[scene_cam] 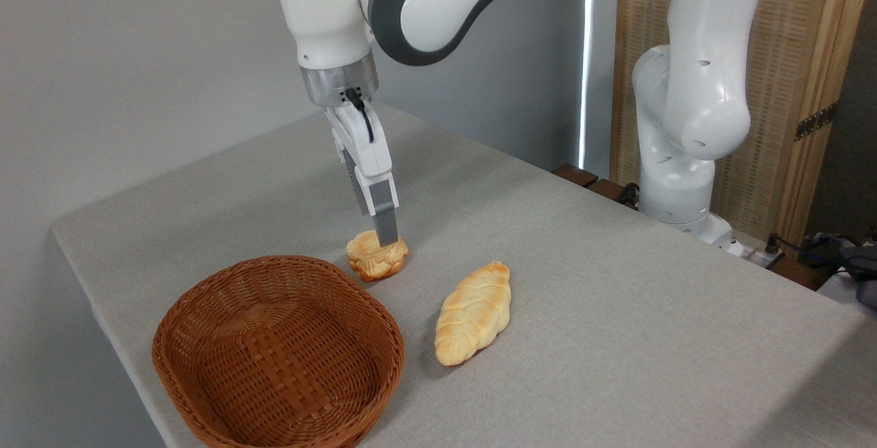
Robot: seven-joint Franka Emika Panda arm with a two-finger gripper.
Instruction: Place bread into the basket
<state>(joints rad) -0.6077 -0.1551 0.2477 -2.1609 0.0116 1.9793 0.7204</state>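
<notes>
The bread [373,259], a small lumpy golden-orange bun, sits on the grey table just behind the far right rim of the basket [205,297]. The basket is oval, shallow, reddish-brown wicker and has nothing in it. My gripper [386,234] hovers above the bun, seen edge-on. Its near finger [385,222] overlaps the bun's upper part and partly hides the other finger. The fingers are wide open, so they do not press on the bun.
A longer, paler braided loaf [474,312] lies to the right of the basket, near the bun. A second white robot arm [685,112] stands at the table's far right edge. The table's left edge [89,283] runs close beside the basket.
</notes>
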